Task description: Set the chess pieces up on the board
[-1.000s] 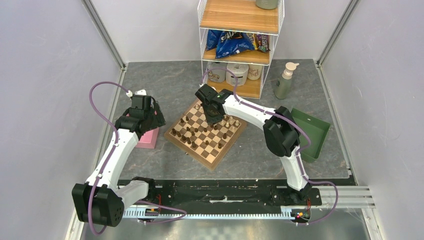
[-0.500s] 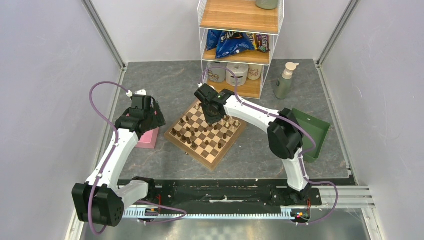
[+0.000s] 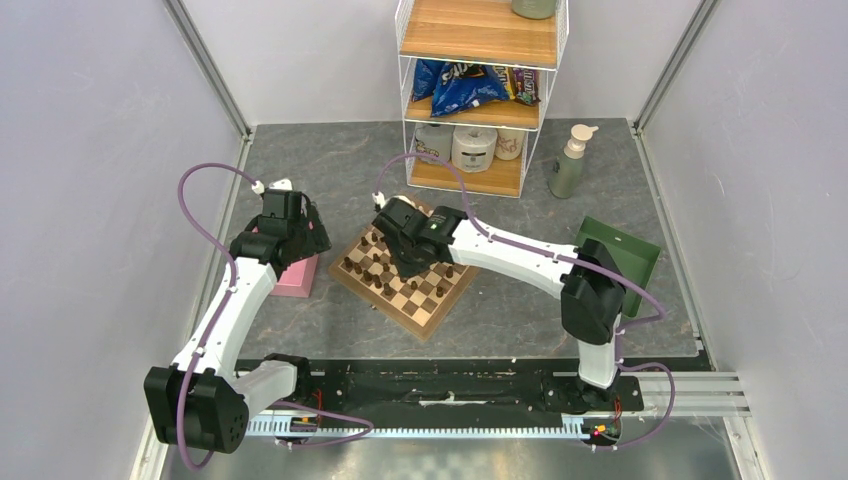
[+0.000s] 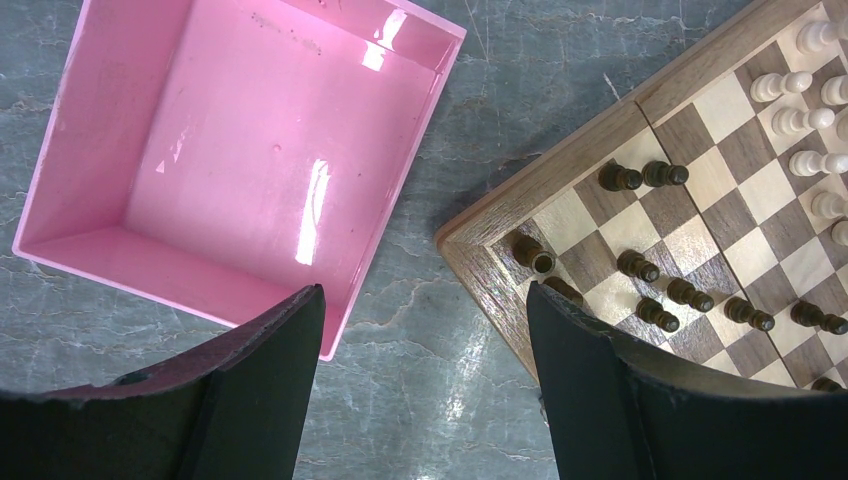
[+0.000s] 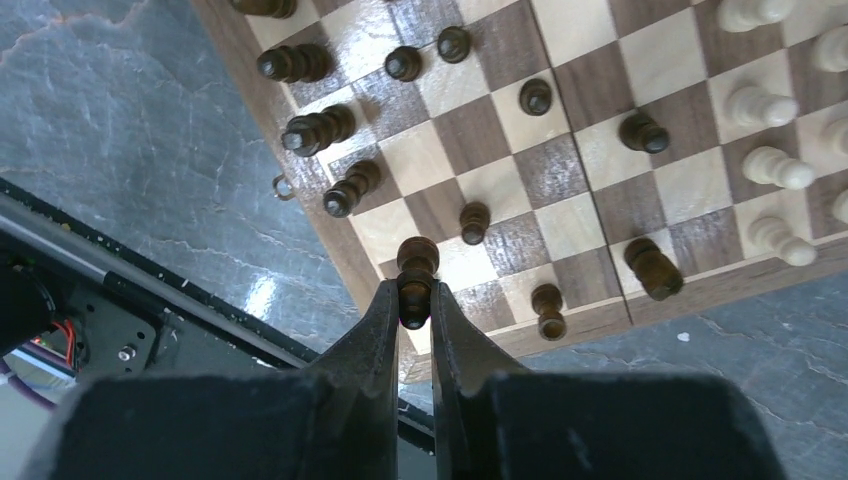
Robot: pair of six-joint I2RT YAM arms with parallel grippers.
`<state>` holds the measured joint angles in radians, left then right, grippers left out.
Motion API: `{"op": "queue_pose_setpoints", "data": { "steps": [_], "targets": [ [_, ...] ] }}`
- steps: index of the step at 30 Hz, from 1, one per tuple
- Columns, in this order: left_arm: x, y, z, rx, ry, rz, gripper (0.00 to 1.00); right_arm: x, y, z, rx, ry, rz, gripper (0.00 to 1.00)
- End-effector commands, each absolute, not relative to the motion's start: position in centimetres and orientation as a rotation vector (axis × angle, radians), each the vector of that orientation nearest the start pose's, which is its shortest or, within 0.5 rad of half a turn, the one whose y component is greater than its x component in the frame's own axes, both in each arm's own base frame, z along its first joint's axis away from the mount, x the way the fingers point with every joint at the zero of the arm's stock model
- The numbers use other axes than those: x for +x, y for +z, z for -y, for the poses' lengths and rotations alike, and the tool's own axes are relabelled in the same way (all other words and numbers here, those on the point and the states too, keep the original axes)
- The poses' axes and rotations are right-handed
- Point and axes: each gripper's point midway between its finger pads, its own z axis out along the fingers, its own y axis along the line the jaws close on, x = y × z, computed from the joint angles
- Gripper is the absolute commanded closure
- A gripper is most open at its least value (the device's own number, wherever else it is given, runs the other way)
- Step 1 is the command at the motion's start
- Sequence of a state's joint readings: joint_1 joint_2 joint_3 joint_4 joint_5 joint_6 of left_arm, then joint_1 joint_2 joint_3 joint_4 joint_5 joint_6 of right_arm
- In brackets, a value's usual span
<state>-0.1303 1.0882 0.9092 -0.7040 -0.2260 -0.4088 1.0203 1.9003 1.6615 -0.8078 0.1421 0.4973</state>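
Note:
The wooden chessboard (image 3: 425, 296) lies turned like a diamond at the table's middle, with dark brown pieces (image 3: 354, 268) on its left half and pale cream pieces (image 5: 765, 165) on the far side. My right gripper (image 5: 414, 296) is shut on a dark brown piece (image 5: 416, 268) and holds it over the board's left part; in the top view it (image 3: 402, 252) hides several squares. My left gripper (image 4: 425, 330) is open and empty, above the bare table between the pink tray (image 4: 240, 150) and the board's corner (image 4: 470, 245).
A wire shelf unit (image 3: 480, 95) stands behind the board. A soap bottle (image 3: 570, 160) stands at the back right, a green tray (image 3: 622, 262) at the right. The pink tray (image 3: 296, 276) sits left of the board under my left gripper (image 3: 290, 235).
My right gripper has moved left and nearer across the board, from its far middle to its left part. The left arm has not moved.

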Motion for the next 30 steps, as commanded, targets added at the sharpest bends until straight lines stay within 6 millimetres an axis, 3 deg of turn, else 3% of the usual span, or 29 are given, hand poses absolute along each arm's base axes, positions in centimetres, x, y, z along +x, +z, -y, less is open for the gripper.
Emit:
{"op": "queue_pose_setpoints", "data": {
  "steps": [1,18,30],
  "targets": [
    [28.2,15.1,1.3,-0.427,0.019,-2.354,0.19,22.9,12.1,-39.8,-0.647,0.402,-2.582,0.90],
    [28.2,15.0,1.3,-0.427,0.021,-2.357,0.19,21.1,8.3,-41.1,-0.709,0.389,-2.665,0.89],
    [28.2,15.0,1.2,-0.430,0.024,-2.357,0.19,21.4,7.6,-41.5,-0.715,0.374,-2.666,0.85]
  ]
}}
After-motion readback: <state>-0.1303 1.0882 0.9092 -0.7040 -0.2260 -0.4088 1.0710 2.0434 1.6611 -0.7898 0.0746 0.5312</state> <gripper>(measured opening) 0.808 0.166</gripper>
